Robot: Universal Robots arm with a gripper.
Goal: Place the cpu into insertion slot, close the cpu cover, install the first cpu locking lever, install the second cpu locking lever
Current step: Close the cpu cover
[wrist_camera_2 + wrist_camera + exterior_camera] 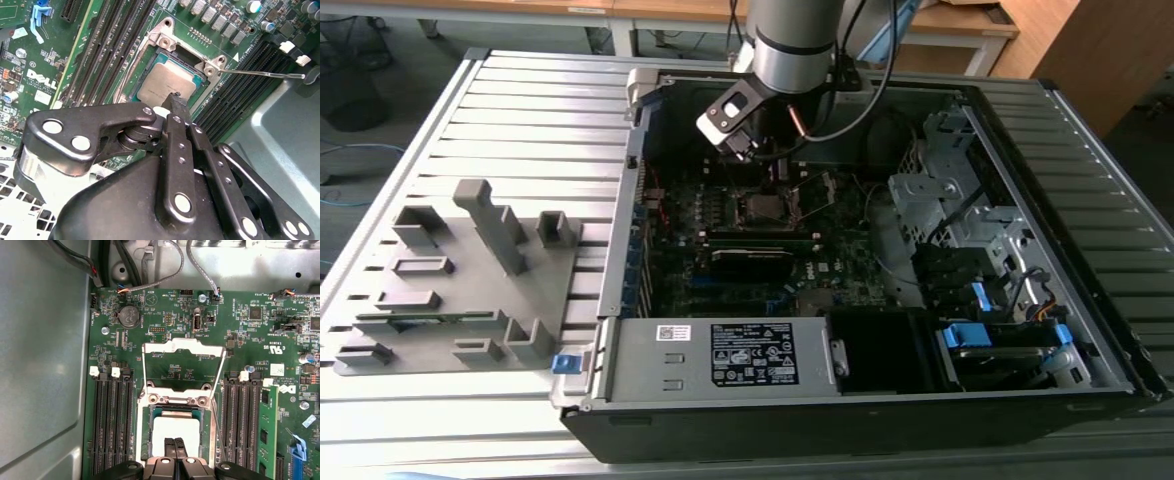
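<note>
PC case (720,430) lid off | green board (240,330) flat inside | cover (182,346) flipped back, off the slot (175,54) | chip (162,85) lying in slot, looks flush | gripper (176,100) clenched on nothing, tips just over chip | judged step: cover close, so push frame only, no nudge to chip, stay clear of lever (260,74)

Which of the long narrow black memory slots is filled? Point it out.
The one holding the upright green memory module, outermost of its bank, farthest from the silver-grey cpu. The other black slots stand empty.
</note>
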